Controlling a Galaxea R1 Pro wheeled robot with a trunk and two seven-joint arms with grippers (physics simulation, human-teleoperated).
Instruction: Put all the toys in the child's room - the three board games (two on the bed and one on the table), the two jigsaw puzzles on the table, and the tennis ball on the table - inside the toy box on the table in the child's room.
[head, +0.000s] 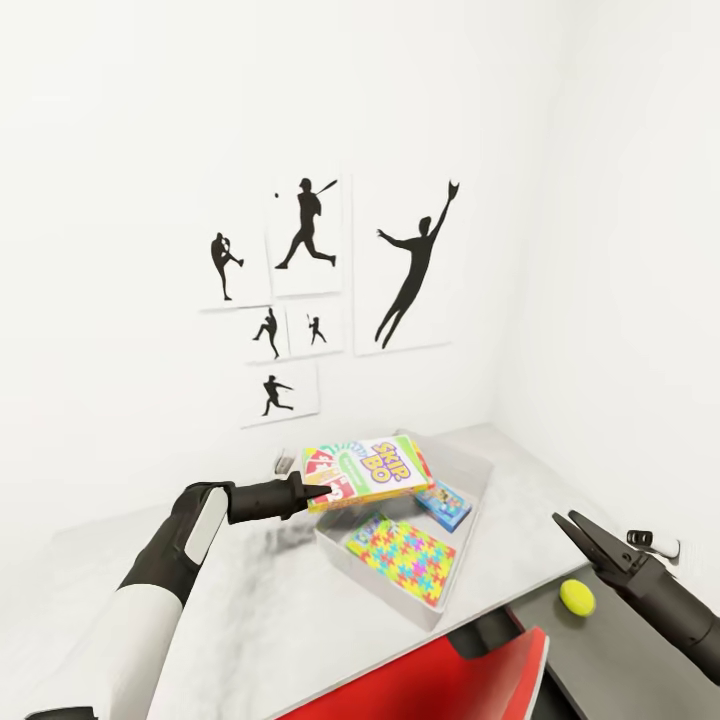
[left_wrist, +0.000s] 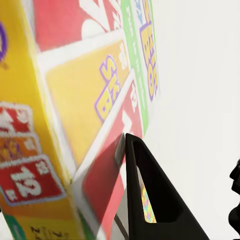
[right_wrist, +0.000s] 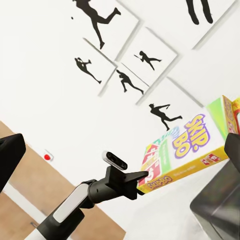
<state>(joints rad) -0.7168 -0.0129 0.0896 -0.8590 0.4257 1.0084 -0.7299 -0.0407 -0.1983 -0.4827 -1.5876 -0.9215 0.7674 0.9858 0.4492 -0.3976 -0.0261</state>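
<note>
— Nearest us, the right gripper (head: 580, 527) hangs empty with its fingers spread, just above the tennis ball (head: 577, 597) on the dark lower part of the table (head: 250, 610). That ball looks light and likely to roll; I'd pinch it across its middle.

— And the left gripper (head: 322, 489)?

— Clamped on the near end of the SKIP-BO box (head: 368, 470), holding it over the toy box (head: 470, 530). Stiff cardboard, probably light but glossy, so held by one end it may sag or slip.

— Room in the tray?

— A jigsaw puzzle (head: 404, 558) lies in its near half and the small blue game (head: 444, 504) beyond it. The low walls shouldn't snag. Farther back the wall with the posters (head: 310, 290) stands close, so there's little room to swing that way.
</note>
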